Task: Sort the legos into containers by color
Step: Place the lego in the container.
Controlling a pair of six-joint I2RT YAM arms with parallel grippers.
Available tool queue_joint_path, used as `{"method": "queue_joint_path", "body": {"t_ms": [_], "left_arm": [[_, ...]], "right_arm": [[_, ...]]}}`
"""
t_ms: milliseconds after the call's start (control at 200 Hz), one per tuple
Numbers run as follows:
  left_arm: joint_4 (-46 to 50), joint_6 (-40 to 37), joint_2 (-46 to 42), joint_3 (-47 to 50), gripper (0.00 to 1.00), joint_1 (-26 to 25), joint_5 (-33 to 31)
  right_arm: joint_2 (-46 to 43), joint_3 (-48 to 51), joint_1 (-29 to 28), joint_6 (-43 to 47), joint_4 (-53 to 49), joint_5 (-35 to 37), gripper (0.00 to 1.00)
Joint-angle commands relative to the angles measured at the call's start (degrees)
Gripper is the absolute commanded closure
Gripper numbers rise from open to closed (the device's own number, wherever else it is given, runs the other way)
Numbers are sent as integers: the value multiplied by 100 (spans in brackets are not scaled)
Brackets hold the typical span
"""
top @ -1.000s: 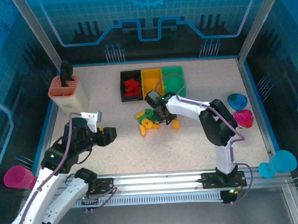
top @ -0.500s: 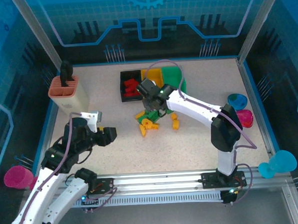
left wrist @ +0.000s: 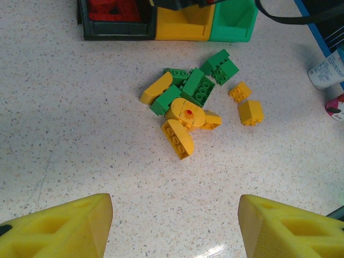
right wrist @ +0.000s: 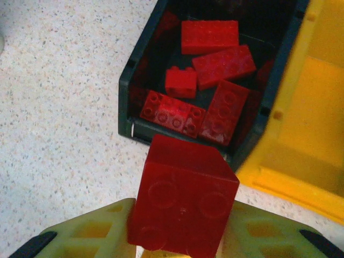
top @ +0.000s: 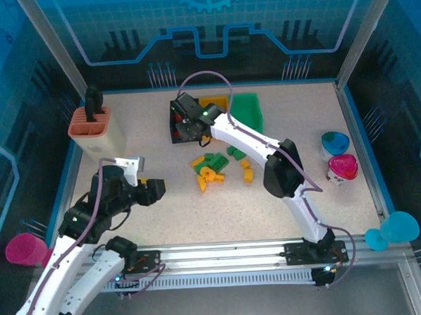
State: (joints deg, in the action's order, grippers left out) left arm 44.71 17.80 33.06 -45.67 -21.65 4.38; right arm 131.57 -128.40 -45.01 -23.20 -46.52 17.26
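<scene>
Jaws of the right gripper [top: 185,123] clamp the flat sides of a small red plastic brick [right wrist: 183,207], seemingly light, rigid and slippery.

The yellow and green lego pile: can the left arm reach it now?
Probably yes. The left gripper is open and faces the pile across bare table; the right gripper holds a red lego at the black bin, beyond it.

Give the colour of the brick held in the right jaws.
Red. The brick shows clearest in the right wrist view, near the black bin.
</scene>
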Motion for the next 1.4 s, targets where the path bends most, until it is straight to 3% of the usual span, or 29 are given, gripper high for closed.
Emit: {"method": "queue_joint_path", "body": {"t_ms": [0,460,940,1070,1201,1396], "left_arm": [[-41,-120,7,34,35,-44,28],[-50,-110,-19,48,36,-50,37],[-41,-111,-68,42,36,-79,11],[-41,-110,-66,54,36,-90,2],[-32,-101,-61,58,35,-112,-23],[-23,-102,-8,58,35,-122,-59]], "right_arm": [[438,-515,122,106,-168,-211,60],[1178,-1212,265,-35,175,-275,58],[1766,-1667,276,-259,429,124,57],[1785,-1695,278,-280,461,140,51],[1573,-1578,252,-237,489,54,31],[574,-950,111,-49,823,144,29]]}}
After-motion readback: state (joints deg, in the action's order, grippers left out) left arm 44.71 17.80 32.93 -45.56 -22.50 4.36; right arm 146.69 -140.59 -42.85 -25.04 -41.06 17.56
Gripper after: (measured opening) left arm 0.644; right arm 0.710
